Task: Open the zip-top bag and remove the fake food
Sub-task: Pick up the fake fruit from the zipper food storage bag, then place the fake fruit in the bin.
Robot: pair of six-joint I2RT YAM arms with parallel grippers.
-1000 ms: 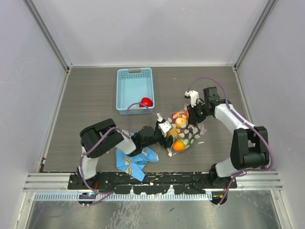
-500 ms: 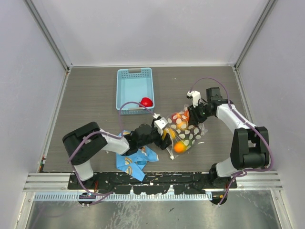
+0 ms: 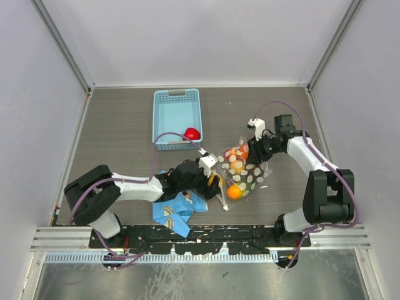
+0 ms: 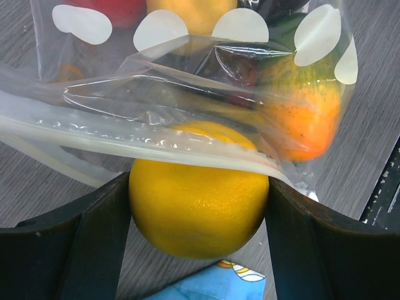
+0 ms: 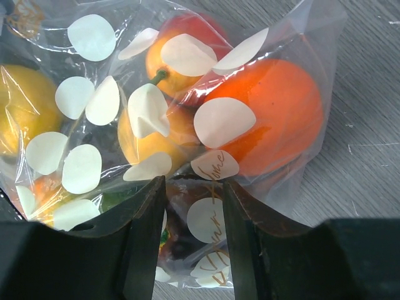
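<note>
Grey worktop (image 3: 125, 125): left pincer (image 3: 212, 178) pinching a yellow fruit (image 4: 199, 212) has backed from the zip-top bag (image 3: 247, 170), nearly freeing it; right pincer (image 5: 190, 206) just spread apart

Grey table (image 3: 119, 137), basket (image 3: 155, 119), cloth (image 3: 174, 216), zip-top bag (image 3: 249, 170)

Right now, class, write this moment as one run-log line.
left hand: shut on yellow fruit at zip-top bag mouth | right hand: open over bag | red fruit: in basket

polka-dot zip-top bag (image 3: 249, 170) lying crumpled, mouth open; fake food (image 5: 275, 119) inside (yellow piece (image 4: 199, 212) at mouth).
</note>
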